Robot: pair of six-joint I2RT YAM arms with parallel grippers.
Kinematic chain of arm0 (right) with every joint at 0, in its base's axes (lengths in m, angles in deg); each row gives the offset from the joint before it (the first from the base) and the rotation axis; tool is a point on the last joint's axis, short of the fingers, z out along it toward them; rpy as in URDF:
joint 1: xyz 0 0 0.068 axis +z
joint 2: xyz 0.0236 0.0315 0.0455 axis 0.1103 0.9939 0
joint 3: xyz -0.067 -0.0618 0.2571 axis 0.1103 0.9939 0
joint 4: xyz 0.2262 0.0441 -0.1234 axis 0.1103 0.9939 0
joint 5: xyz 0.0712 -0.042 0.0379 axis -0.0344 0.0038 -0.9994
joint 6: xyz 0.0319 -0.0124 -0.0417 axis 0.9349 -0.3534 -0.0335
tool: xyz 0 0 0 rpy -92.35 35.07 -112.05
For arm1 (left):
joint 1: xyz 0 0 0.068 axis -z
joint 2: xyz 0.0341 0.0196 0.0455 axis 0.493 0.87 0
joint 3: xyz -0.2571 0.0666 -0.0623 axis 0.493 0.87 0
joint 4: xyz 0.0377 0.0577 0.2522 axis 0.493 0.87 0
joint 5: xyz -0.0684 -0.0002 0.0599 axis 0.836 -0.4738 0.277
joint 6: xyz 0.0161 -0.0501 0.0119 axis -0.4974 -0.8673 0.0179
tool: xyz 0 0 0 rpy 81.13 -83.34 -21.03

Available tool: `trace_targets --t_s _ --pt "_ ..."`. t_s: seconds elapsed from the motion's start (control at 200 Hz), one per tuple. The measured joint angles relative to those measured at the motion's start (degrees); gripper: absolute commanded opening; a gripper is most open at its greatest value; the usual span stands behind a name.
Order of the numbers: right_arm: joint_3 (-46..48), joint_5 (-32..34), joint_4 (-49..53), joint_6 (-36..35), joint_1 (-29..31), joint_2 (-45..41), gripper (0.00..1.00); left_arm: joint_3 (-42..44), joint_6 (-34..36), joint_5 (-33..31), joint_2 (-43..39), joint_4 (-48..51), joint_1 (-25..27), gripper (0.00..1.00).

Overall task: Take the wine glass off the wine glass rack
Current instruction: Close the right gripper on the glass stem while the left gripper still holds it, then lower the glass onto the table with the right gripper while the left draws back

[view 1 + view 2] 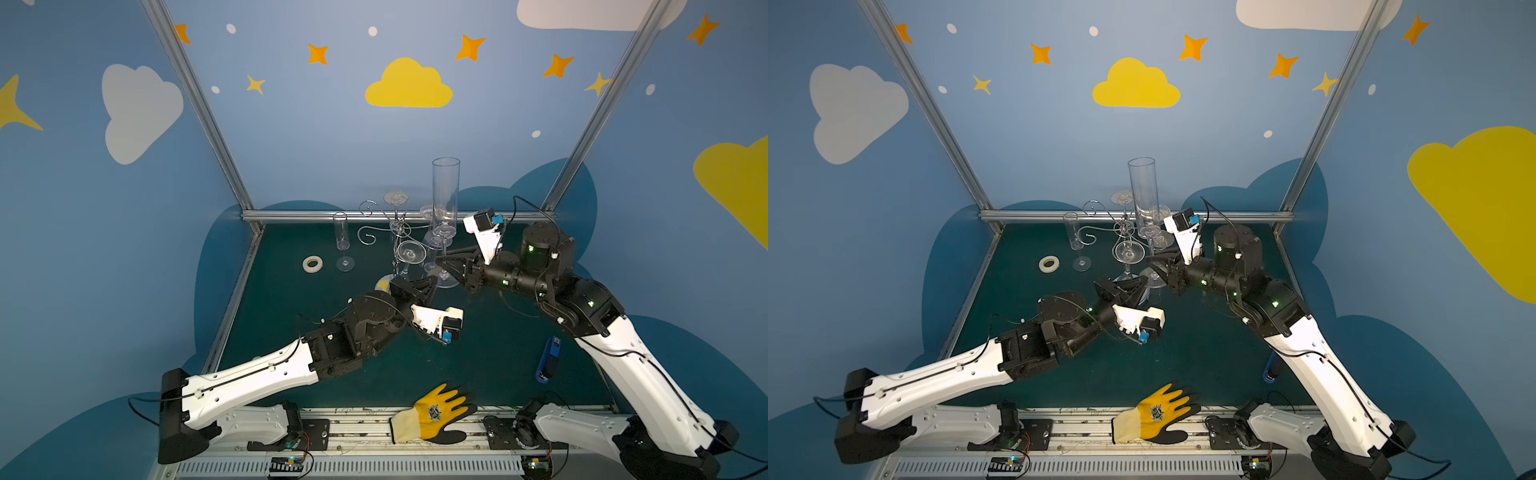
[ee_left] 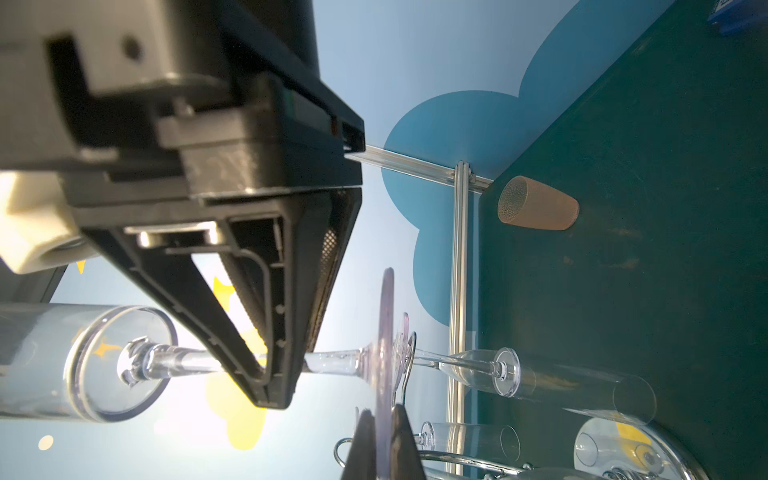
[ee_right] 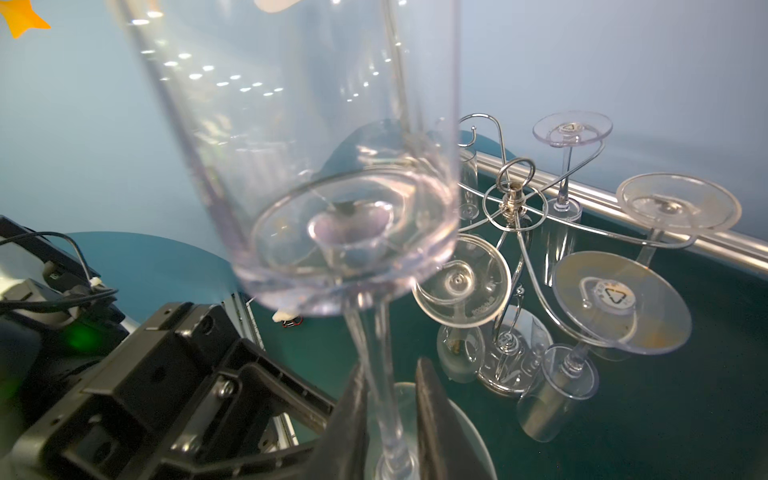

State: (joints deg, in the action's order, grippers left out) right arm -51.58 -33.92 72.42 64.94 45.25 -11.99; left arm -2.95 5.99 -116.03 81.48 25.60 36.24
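Worktop (image 1: 478, 365) carries the wine glass rack (image 3: 514, 199); just beside it the wine glass (image 1: 445, 187) stands upright, free of its arms. Left end effector (image 1: 434, 284) pinches its foot; right end effector (image 1: 440, 259) straddles the stem, grip unclear.

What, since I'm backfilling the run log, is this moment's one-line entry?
wine glass upright, off rack | left fingers shut on its foot | right fingers flank stem
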Motion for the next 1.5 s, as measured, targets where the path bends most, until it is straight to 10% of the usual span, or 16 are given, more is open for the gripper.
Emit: trace_targets --t_s 0.175,0.506,1.036,1.497 --pt "0.63 0.26 -0.79 -0.59 0.15 0.02 0.0 0.09 -0.2 -0.17 -0.02 0.0 0.0 0.07" --pt "2.47 -0.2 -1.09 -0.39 0.24 0.02 0.0 2.29 -4.61 0.9 -1.55 -4.61 0.15 0.57" --pt "14.75 -4.15 -10.86 -5.33 0.76 -5.57 0.0 -9.86 -67.58 33.14 -12.87 4.33 -24.61 0.78" --pt "16.87 -7.96 -15.28 -6.69 5.95 -5.6 0.0 -11.47 -94.99 59.54 -3.43 -0.61 -30.53 0.81"
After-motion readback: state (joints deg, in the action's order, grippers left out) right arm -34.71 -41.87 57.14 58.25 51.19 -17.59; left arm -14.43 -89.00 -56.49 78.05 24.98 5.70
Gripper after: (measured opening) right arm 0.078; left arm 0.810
